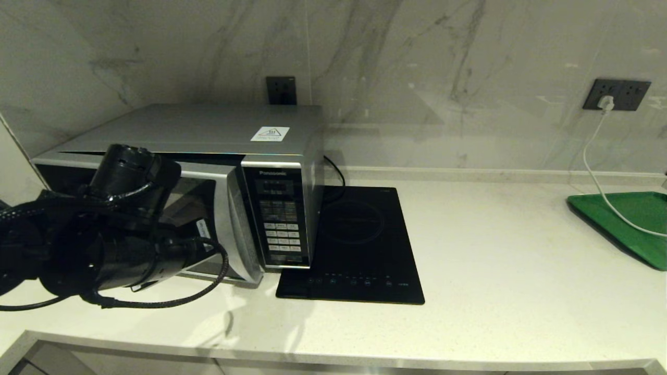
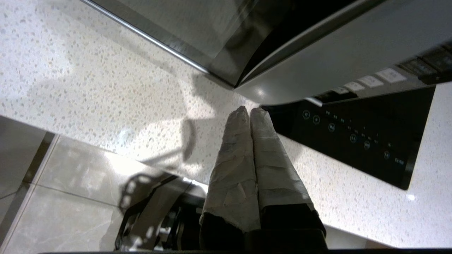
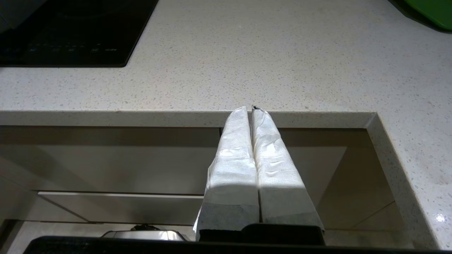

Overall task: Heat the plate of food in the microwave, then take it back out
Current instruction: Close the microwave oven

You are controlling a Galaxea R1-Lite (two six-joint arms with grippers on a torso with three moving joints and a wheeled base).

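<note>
The silver-grey Panasonic microwave (image 1: 208, 130) stands at the counter's left, and its dark glass door is slightly ajar. The plate of food is out of view in every view. My left arm (image 1: 114, 229) hangs in front of the door. The left gripper (image 2: 250, 111) is shut on nothing, its tips just off the lower end of the curved silver handle strip (image 2: 335, 60) and above the counter. My right gripper (image 3: 251, 108) is shut and empty, low in front of the counter's front edge (image 3: 141, 118), and it does not show in the head view.
A flat black cooktop (image 1: 359, 245) lies right beside the microwave. A green tray (image 1: 630, 224) sits at the far right with a white cable (image 1: 594, 172) running to a wall socket. Cabinet fronts are under the counter.
</note>
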